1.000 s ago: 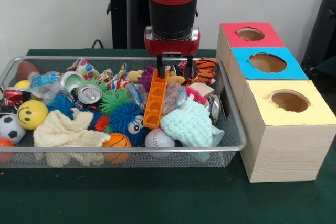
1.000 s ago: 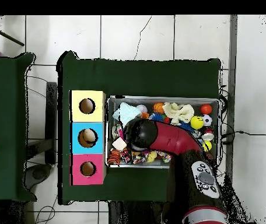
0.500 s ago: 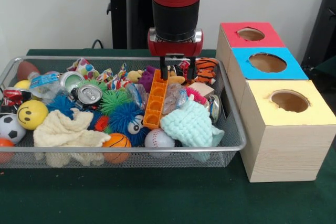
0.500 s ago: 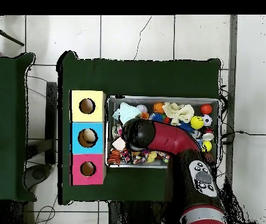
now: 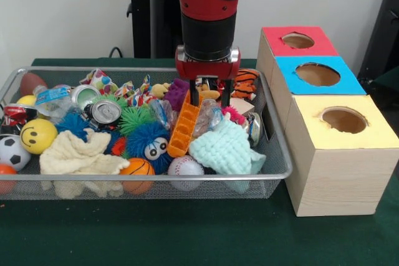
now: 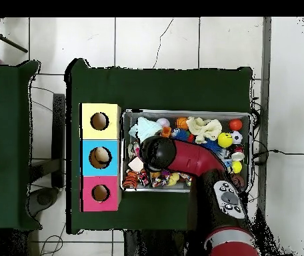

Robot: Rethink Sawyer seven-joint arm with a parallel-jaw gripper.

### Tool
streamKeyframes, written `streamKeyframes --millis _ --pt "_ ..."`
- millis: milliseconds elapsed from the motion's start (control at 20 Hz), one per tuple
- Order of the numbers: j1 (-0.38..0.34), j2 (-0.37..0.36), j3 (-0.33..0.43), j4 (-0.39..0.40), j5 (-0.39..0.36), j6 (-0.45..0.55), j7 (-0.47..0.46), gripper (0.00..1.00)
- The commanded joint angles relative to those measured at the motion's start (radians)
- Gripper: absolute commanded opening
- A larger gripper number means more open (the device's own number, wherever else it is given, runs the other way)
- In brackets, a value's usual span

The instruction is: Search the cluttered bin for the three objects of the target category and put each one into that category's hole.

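Note:
My gripper is open and reaches down into the wire bin, right of its middle. Its finger on the left in the front view touches the top of a long orange plastic tray that leans tilted. Between the fingers lie a crinkled clear bag and a small yellow-orange toy. A teal knitted cloth lies just in front. A tiger plush sits behind the other finger. Three hole boxes stand to the right: red, blue, yellow. In the overhead view the arm hides the gripper.
The bin is packed: crushed cans, a blue fuzzy ball with eyes, a baseball, a small basketball, a yellow smiley ball, a cream cloth. In the overhead view the boxes stand left of the bin.
The gripper has sunk lower into the bin and drifted slightly right. The orange tray has tipped over to a slant and the fuzzy blue ball shifted a little.

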Motion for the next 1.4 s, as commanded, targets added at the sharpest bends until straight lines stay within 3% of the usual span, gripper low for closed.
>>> streamKeyframes --millis 50,500,1000,1400 --pt "0.004 0.08 0.061 -0.051 -0.009 -0.082 0.119 1.0" --pt "0.015 0.089 0.057 -0.045 0.006 -0.093 0.137 1.0" --pt "0.056 -0.002 0.034 0.013 0.04 -0.008 0.184 1.0" --pt "0.061 0.012 0.036 0.015 0.045 -0.035 0.18 1.0"
